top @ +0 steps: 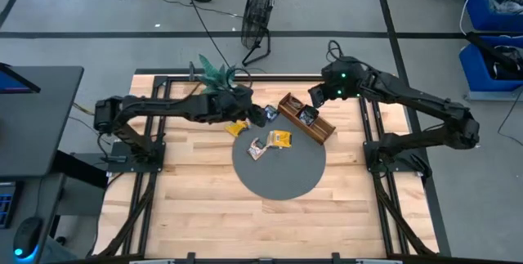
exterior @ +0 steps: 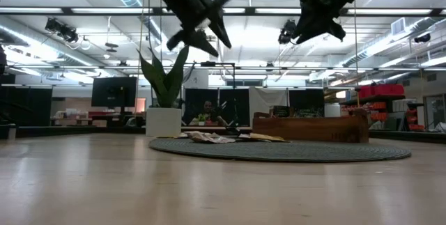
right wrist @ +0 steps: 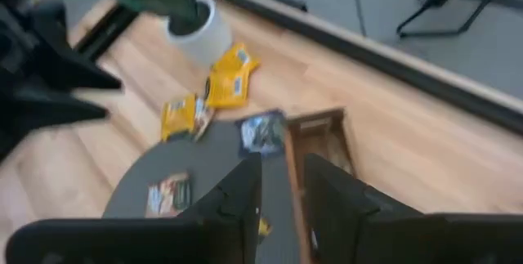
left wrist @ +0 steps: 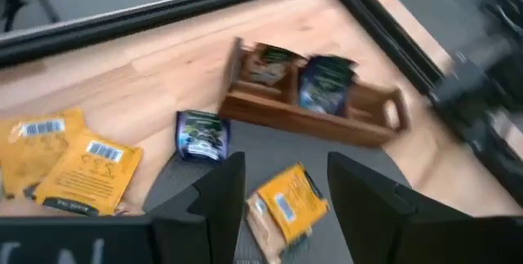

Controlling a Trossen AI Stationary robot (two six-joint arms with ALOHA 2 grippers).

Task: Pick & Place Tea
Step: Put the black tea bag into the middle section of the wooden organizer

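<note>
Fingers of the left gripper [left wrist: 282, 194] stand apart with nothing between them, raised above the tabletop [top: 196, 207] near the 11 o'clock edge of the round grey mat [top: 282, 178]. In the left wrist view a yellow tea packet [left wrist: 286, 203] lies on the mat below the gap, and a dark blue packet [left wrist: 201, 136] lies just beyond it at the mat's edge. Two more yellow packets [left wrist: 69, 166] rest on the bare wood, overlapping. The wooden tray [top: 306, 118] sits at the mat's 1 o'clock edge, with two dark packets [left wrist: 304, 80] standing in its compartments. Right gripper [right wrist: 282, 184] fingers show a narrow gap and hold nothing; it hangs high over the tray's far end. From above, a whitish packet [top: 259, 149] and a yellow one [top: 280, 139] lie on the mat, towards 11 o'clock from its centre. The potted plant [top: 214, 74] stands at 11 o'clock beyond the mat.
</note>
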